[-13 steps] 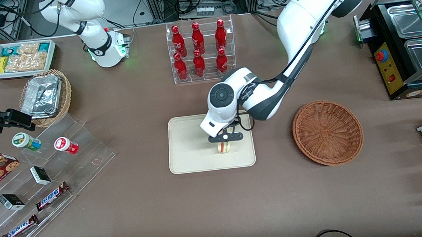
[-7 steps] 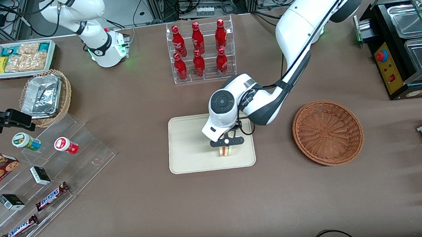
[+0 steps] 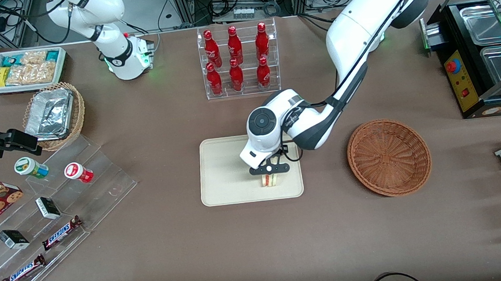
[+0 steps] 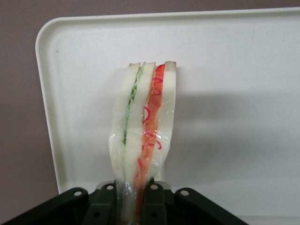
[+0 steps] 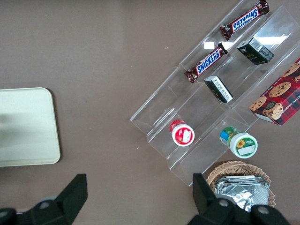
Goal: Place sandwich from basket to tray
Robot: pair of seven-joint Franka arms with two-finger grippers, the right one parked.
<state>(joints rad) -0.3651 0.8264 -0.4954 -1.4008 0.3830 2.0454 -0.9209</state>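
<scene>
The sandwich [image 3: 270, 181] [image 4: 143, 126], a wrapped wedge of white bread with green and red filling, stands on edge over the cream tray [image 3: 223, 178] [image 4: 234, 93], near the tray's edge closest to the front camera. My left gripper [image 3: 269, 171] [image 4: 132, 197] is directly above it, shut on the sandwich, its black fingers [image 4: 157, 204] pinching the wrapped end. The reddish-brown wicker basket [image 3: 389, 157] lies empty beside the tray, toward the working arm's end of the table. Part of the tray [image 5: 26, 126] also appears in the right wrist view.
A clear rack of red bottles [image 3: 237, 61] stands farther from the camera than the tray. A clear stepped stand with snack bars, cups and boxes [image 3: 54, 209] and a tan basket of foil containers [image 3: 54, 115] sit toward the parked arm's end. A black appliance [image 3: 476, 60] flanks the basket.
The gripper has lowered slightly and shifted a little nearer the front camera with the sandwich held; the sandwich now sits lower against the tray.
</scene>
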